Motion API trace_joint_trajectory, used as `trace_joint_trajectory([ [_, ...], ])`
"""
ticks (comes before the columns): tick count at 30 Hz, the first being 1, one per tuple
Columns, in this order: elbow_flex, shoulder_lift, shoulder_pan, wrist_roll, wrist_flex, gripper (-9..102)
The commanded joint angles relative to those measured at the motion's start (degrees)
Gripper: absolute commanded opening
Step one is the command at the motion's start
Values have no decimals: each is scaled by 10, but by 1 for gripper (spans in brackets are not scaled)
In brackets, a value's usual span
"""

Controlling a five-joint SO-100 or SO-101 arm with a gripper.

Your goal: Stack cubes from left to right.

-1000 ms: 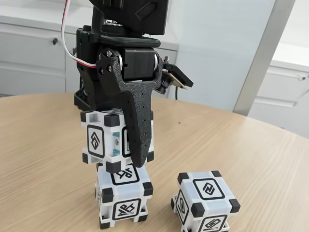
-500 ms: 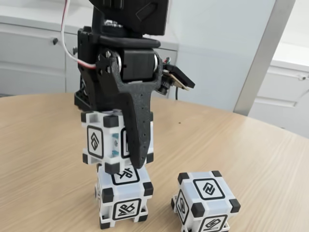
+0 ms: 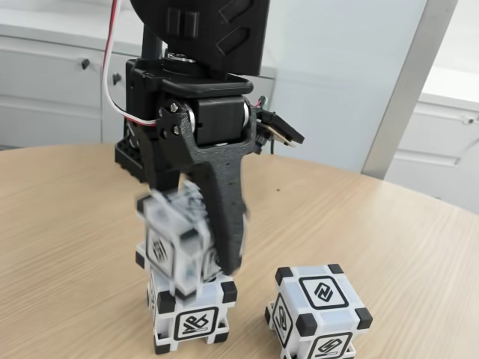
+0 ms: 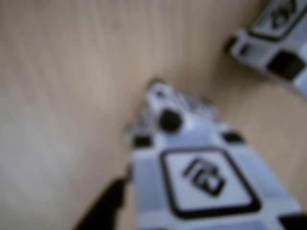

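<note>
We see the base cube [image 3: 191,318] nearest on the table [image 3: 389,247], a third cube [image 3: 318,310] just right of it. The gripper [image 3: 206,247] clamps the blurred top cube [image 3: 176,235], tilted and touching the base cube's top. Cabinets [image 3: 52,82] sit behind.

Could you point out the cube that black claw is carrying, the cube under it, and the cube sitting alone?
Blurred white plastic cube in the tool [image 3: 174,238], fixed view: its front-left face.
White plastic cube underneath [image 3: 196,323], fixed view: front glyph face.
Lone white plastic cube [image 3: 322,292], fixed view: top glyph face.
</note>
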Motion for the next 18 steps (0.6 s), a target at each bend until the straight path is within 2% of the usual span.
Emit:
trace_joint_trajectory([
  [1,-11,10,2,-10,-4,36],
  [11,-14,27,5,-2,7,41],
  [18,-5,166,3,19,7,41],
])
